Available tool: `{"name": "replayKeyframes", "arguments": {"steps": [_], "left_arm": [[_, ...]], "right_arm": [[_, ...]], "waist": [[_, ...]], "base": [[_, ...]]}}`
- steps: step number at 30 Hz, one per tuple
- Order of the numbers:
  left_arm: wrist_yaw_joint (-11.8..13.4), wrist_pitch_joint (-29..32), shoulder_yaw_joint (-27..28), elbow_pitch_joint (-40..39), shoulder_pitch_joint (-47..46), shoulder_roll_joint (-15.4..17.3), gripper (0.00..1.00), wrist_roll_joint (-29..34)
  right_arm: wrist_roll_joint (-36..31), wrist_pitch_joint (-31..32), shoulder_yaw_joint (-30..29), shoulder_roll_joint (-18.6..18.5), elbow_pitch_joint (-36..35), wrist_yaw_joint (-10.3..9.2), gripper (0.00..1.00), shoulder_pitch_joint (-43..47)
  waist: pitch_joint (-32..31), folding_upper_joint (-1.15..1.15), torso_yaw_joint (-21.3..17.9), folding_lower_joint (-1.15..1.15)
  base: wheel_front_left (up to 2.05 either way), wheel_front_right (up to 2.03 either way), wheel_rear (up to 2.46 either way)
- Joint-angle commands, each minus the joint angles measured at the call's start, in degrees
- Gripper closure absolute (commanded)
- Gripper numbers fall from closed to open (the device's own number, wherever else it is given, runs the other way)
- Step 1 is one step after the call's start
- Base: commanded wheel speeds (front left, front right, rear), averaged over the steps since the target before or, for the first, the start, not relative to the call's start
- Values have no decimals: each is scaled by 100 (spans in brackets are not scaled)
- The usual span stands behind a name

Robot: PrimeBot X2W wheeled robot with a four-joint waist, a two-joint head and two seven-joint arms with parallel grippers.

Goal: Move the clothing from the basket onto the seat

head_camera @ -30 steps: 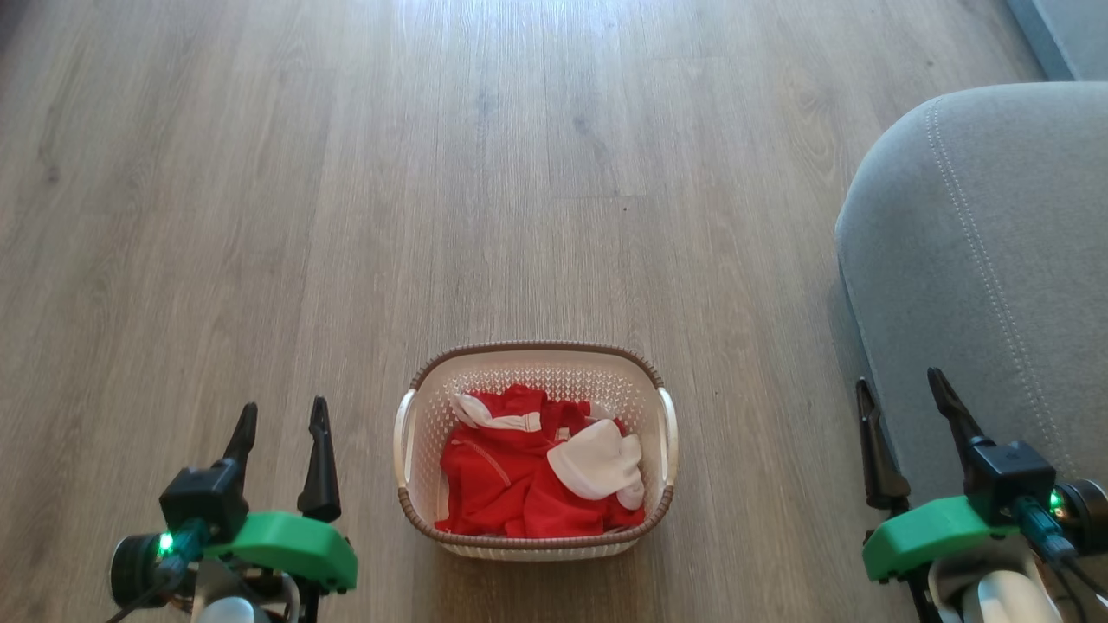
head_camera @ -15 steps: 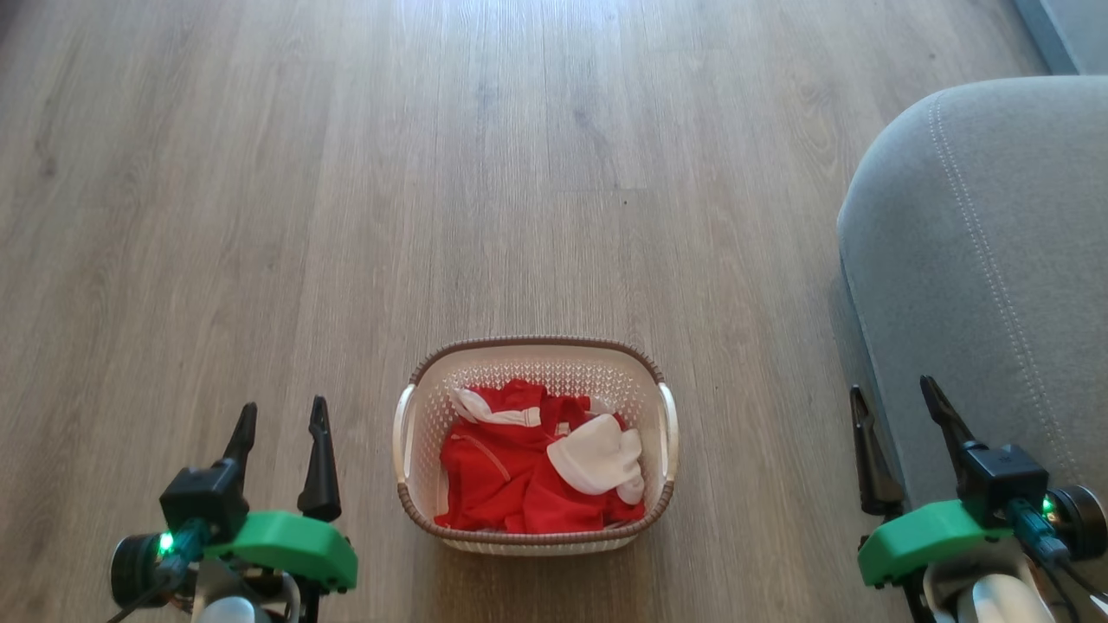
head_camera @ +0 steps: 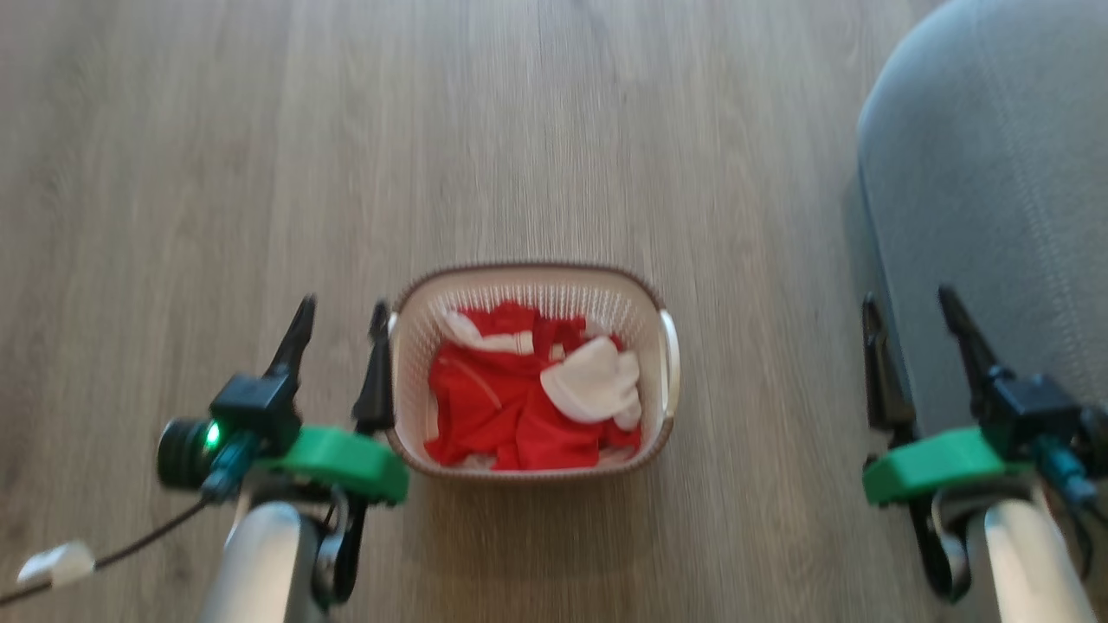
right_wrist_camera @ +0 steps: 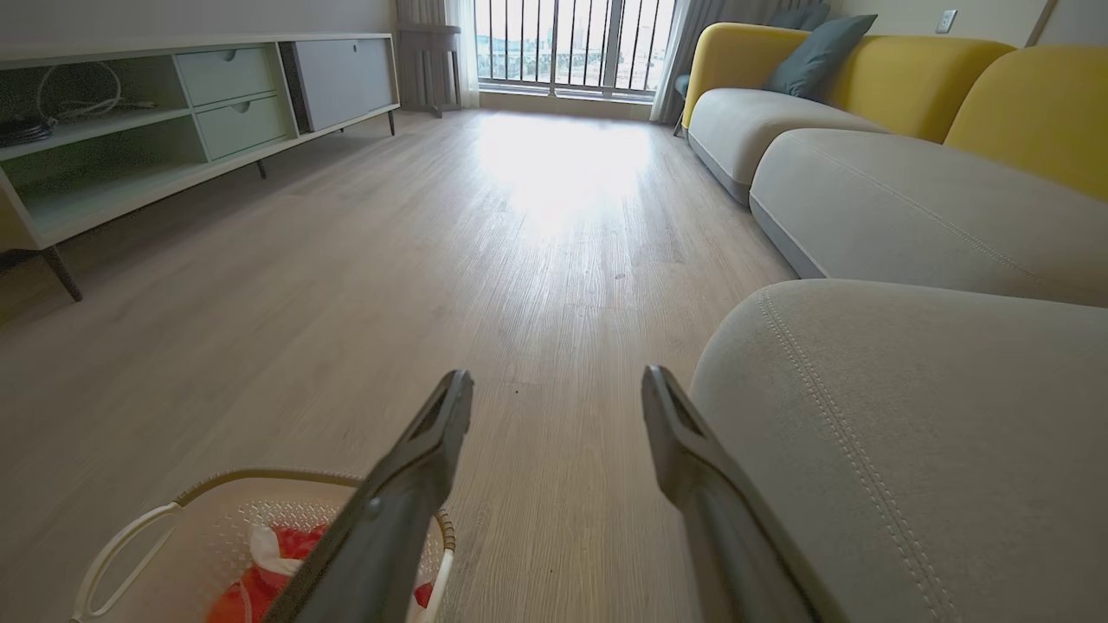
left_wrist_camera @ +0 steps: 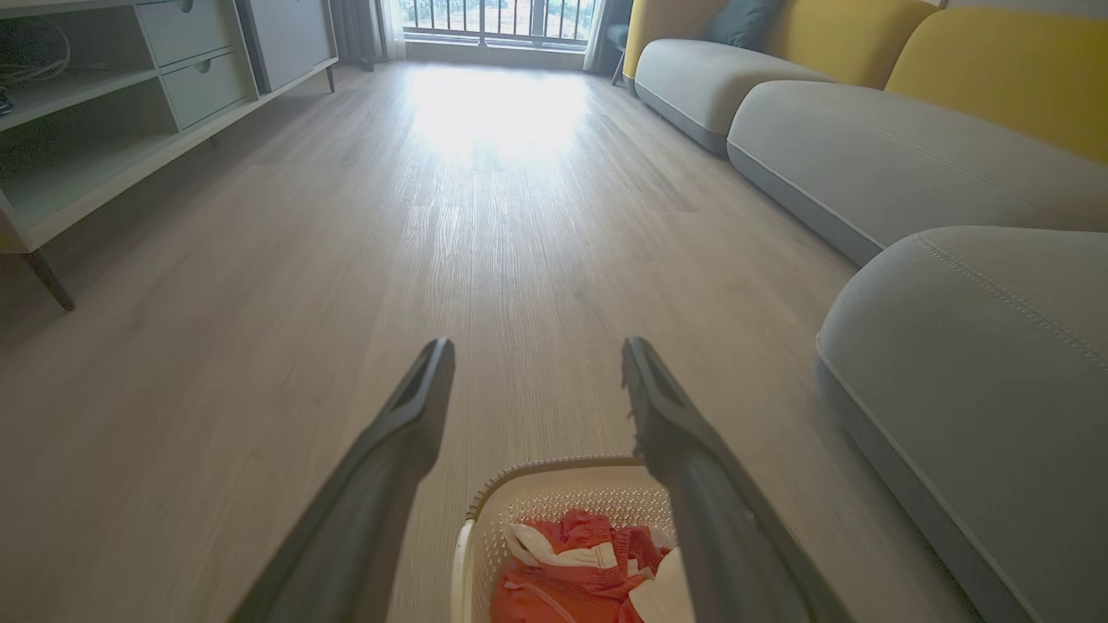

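Observation:
The cream basket (head_camera: 531, 284) with a brown rim stands on the wood floor in the middle of the head view, with the red and white clothing (head_camera: 528, 400) bunched inside. My left gripper (head_camera: 343, 310) is open, empty, and close beside the basket's left handle. In the left wrist view the basket (left_wrist_camera: 554, 493) and clothing (left_wrist_camera: 589, 571) lie low between and under my fingers (left_wrist_camera: 407, 433). My right gripper (head_camera: 909, 301) is open and empty, hovering at the edge of the grey seat (head_camera: 978, 173). The right wrist view has the seat (right_wrist_camera: 909, 433) at right and the basket (right_wrist_camera: 216, 528) at lower left.
A low cabinet (right_wrist_camera: 173, 112) with drawers and open shelves lines the left wall. A long grey and yellow sofa (right_wrist_camera: 866, 138) runs beyond the seat. Bare wood floor (head_camera: 433, 130) stretches ahead toward a window with railings (right_wrist_camera: 571, 43).
The head camera has tipped, so the basket sits higher in the picture and blurs. My left gripper has moved right, up to the basket's left side. The right gripper is still at about the same height.

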Motion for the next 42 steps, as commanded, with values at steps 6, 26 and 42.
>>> {"name": "replayKeyframes", "arguments": {"steps": [6,26,42], "left_arm": [[26,-69,-471,125,-1082,63,0,132],[422,621,-1681,4053,-4576,63,0,19],[702,722,-1727,5844,-5653,136,0,-133]], "right_arm": [[88,-77,208,-77,-475,-1,0,-828],[547,-77,436,-77,-1197,-1,0,-1779],[829,-77,515,-77,-1506,-1,0,-1556]], "waist": [[1419,0,-234,0],[3738,0,-1180,0],[4258,0,-1594,0]], "base": [[0,0,0],[0,0,0],[0,0,0]]}}
